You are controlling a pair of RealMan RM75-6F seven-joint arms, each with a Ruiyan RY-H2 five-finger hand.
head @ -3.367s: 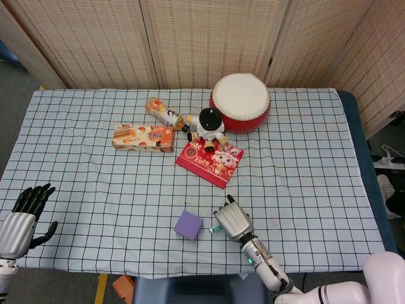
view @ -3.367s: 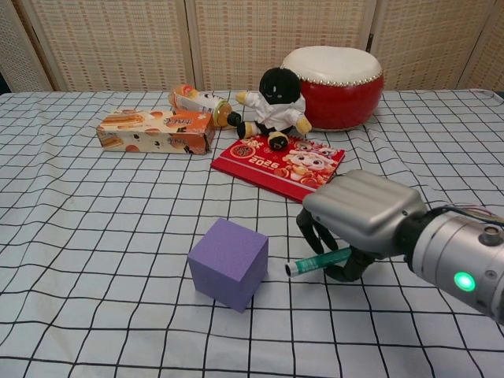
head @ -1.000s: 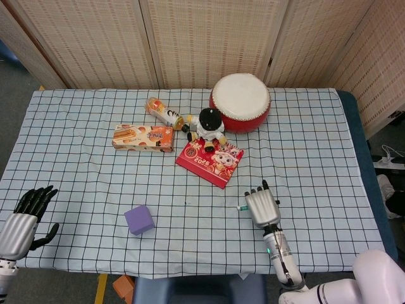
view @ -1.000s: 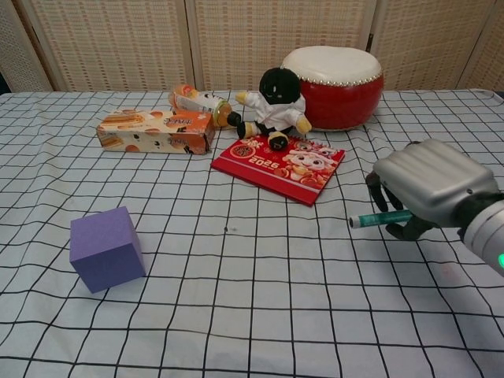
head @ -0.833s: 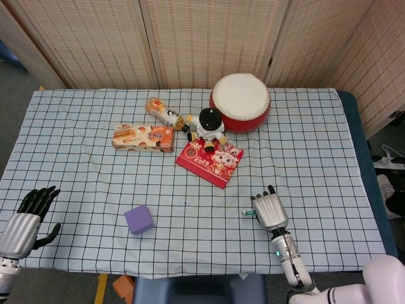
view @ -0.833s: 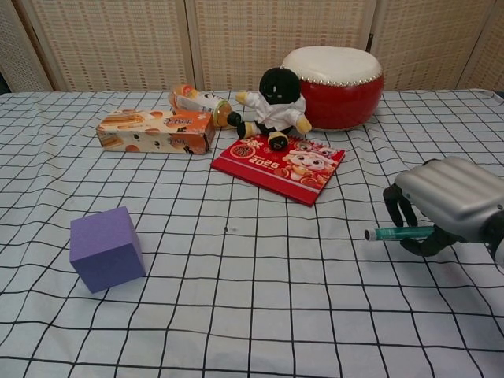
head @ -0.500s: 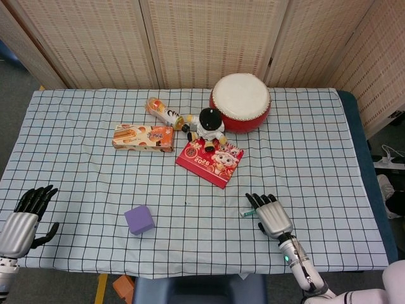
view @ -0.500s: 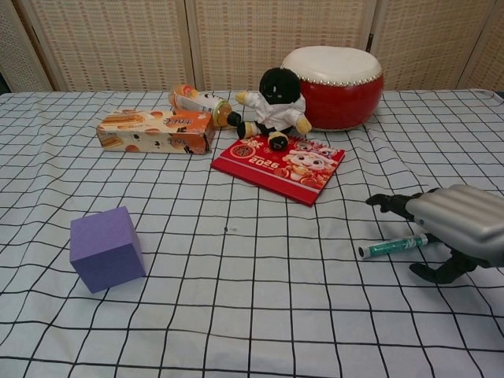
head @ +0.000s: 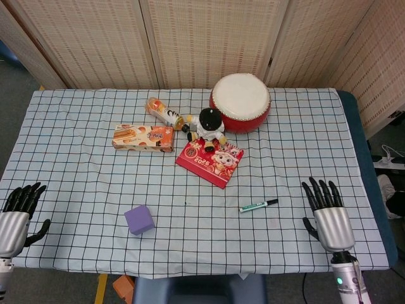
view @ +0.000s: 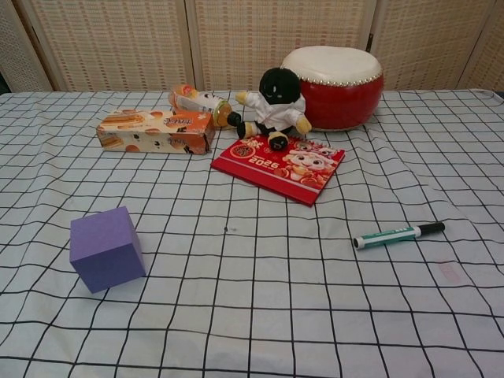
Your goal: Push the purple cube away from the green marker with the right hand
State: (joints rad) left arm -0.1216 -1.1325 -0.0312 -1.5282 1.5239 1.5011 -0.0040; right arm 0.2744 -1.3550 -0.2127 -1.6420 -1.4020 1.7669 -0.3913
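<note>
The purple cube (head: 139, 220) (view: 106, 248) sits on the checked cloth at the front left. The green marker (head: 257, 204) (view: 398, 234) lies flat well to its right, several squares away, black cap pointing right. My right hand (head: 328, 215) is near the table's front right corner, to the right of the marker and apart from it, fingers spread and holding nothing. My left hand (head: 16, 212) rests at the front left edge, fingers apart and empty. Neither hand appears in the chest view.
At the back stand a red drum (head: 240, 102), a plush doll (head: 209, 127), a red booklet (head: 209, 161), an orange snack box (head: 143, 137) and a lying bottle (head: 164, 113). The table's right edge (head: 370, 190) runs just beyond my right hand.
My right hand let go of the marker and drew back to the right, out of the chest view. The marker now lies free on the cloth. The cube has stayed put over the last second.
</note>
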